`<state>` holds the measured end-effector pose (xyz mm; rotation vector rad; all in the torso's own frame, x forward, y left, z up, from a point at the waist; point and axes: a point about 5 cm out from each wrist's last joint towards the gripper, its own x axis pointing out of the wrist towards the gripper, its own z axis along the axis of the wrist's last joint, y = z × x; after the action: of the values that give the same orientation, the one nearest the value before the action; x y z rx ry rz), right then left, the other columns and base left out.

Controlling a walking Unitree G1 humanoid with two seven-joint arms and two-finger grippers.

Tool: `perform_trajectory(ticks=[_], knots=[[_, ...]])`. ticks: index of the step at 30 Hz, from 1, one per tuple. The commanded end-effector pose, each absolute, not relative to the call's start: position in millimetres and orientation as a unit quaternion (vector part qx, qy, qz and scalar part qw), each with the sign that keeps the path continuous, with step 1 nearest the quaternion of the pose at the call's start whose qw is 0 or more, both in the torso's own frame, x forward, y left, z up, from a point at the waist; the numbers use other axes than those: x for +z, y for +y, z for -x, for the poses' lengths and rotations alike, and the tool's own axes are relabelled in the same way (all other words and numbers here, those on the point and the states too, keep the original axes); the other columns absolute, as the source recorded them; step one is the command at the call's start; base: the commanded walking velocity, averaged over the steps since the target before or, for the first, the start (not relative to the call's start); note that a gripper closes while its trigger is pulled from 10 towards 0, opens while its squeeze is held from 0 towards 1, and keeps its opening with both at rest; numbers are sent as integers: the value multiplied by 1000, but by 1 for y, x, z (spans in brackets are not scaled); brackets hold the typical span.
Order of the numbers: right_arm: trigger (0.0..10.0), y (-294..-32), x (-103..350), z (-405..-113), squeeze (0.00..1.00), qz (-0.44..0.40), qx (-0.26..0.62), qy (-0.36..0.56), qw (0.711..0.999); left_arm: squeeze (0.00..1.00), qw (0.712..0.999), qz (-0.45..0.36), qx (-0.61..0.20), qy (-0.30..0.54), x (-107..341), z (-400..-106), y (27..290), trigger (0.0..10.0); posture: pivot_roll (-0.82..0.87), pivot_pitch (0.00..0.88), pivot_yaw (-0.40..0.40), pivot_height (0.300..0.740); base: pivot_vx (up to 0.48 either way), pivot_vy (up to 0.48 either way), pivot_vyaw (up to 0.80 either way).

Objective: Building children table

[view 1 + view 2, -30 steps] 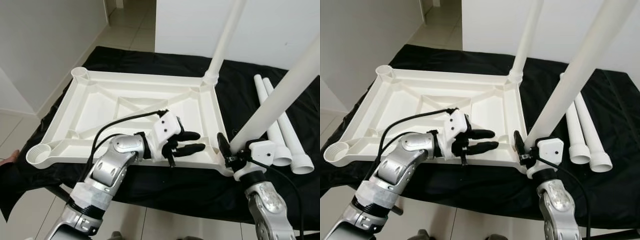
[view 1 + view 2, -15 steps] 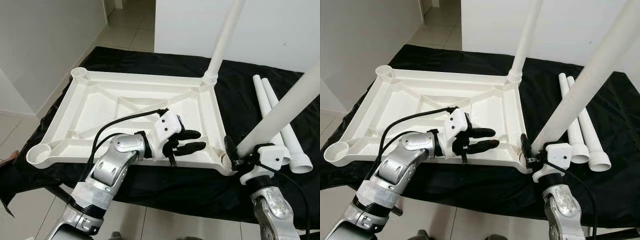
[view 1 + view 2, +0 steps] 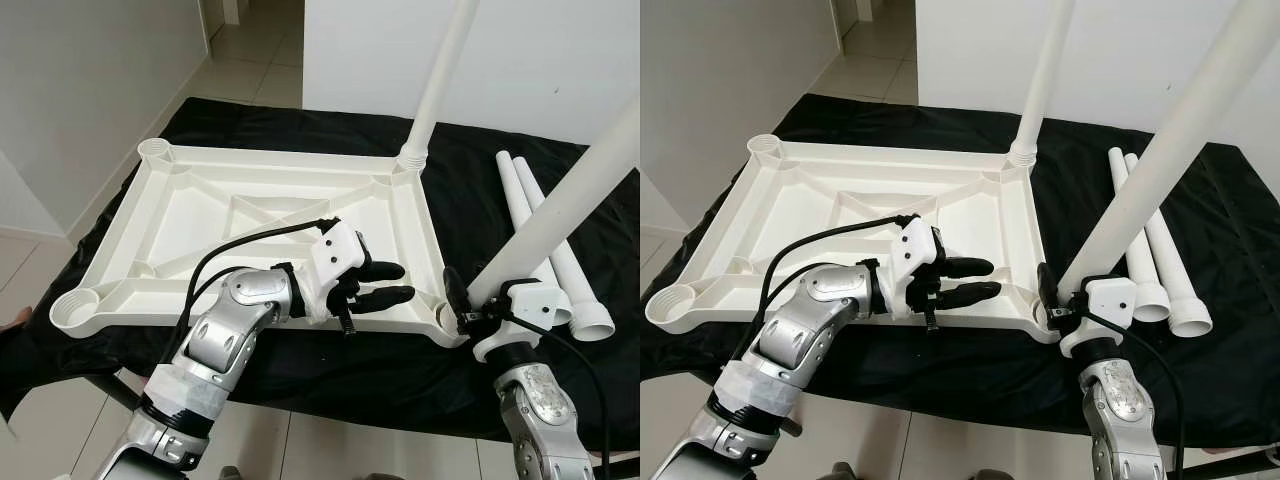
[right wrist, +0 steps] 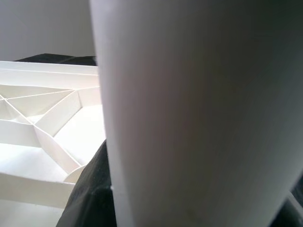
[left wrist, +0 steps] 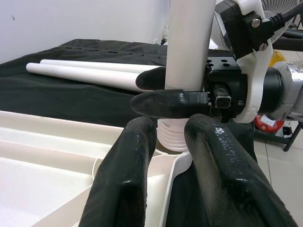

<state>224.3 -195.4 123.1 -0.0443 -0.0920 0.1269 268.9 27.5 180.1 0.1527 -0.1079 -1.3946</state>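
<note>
On a black cloth point(image 3: 300, 130) over the work surface lies the white plastic tabletop point(image 3: 250, 225), upside down with its ribbed underside and round corner sockets showing. At its near right corner, the right gripper point(image 3: 462, 302) is clamped around a long white table leg point(image 3: 1160, 150) close to the leg's threaded lower end, which sits at that corner socket; the leg tilts up and to the right from there. A second leg point(image 3: 440, 75) stands upright in the far right corner socket. Two loose legs point(image 3: 1145, 240) lie side by side on the cloth just right of the tabletop. The left gripper point(image 3: 385, 283) rests over the tabletop's near rim, pointing toward the held leg; its two fingers point(image 5: 128, 179) are parted with nothing between them. Beyond the cloth are a pale tiled floor point(image 3: 250, 50) and white walls.
</note>
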Motion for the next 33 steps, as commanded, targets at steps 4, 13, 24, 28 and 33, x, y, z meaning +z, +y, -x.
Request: perform_trajectory(ticks=[4, 13, 24, 28, 33], knots=[[10000, -193, 80, -224, 0, -1, 57, 70, 996, 0, 778, -72, -622, -52, 180, -273, 28, 10000, 3, 11, 22, 740, 0, 0, 0], [10000, -201, 80, -232, 0, -6, 14, 62, 998, 0, 778, -71, -622, -52, 180, -272, 27, 10000, 4, 15, 22, 740, 0, 0, 0], [10000, -190, 112, -238, 0, -95, 60, -36, 993, 0, 780, -69, -619, -54, 182, -273, 27, 10000, 10, 22, 20, 740, 0, 0, 0], [10000, -192, 119, -240, 0, -126, 58, -52, 989, 0, 782, -69, -617, -55, 182, -274, 27, 10000, 12, 23, 17, 740, 0, 0, 0], [10000, -193, 119, -241, 0, -124, 57, -50, 989, 0, 783, -69, -616, -55, 182, -274, 27, 10000, 12, 22, 17, 740, 0, 0, 0]])
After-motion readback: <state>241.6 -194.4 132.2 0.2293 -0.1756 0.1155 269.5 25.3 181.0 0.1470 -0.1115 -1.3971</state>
